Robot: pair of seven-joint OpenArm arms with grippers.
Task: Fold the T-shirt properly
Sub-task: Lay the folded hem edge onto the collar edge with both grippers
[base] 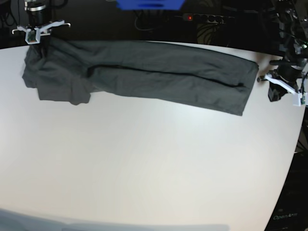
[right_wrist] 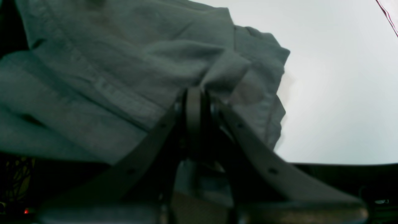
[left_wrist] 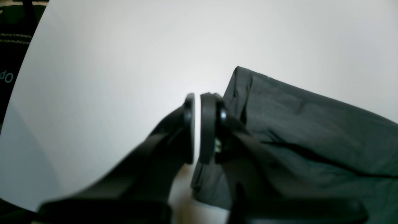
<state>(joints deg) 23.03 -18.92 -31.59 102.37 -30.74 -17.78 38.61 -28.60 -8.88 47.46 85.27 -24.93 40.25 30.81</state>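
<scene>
The dark grey T-shirt (base: 163,72) lies stretched in a long folded band along the far side of the white table (base: 144,159). My right gripper (base: 40,47) is at the shirt's left end. In the right wrist view it (right_wrist: 194,90) is shut on a bunched fold of the shirt (right_wrist: 108,62). My left gripper (base: 263,77) sits just off the shirt's right end. In the left wrist view its jaws (left_wrist: 197,96) stand nearly together with a narrow slit and nothing between them, beside the shirt's edge (left_wrist: 311,124).
The table's curved right edge (base: 288,159) runs close to the left arm. Behind the table are a blue object (base: 149,4) and a power strip (base: 202,18) in the dark. Bare white tabletop fills the near half.
</scene>
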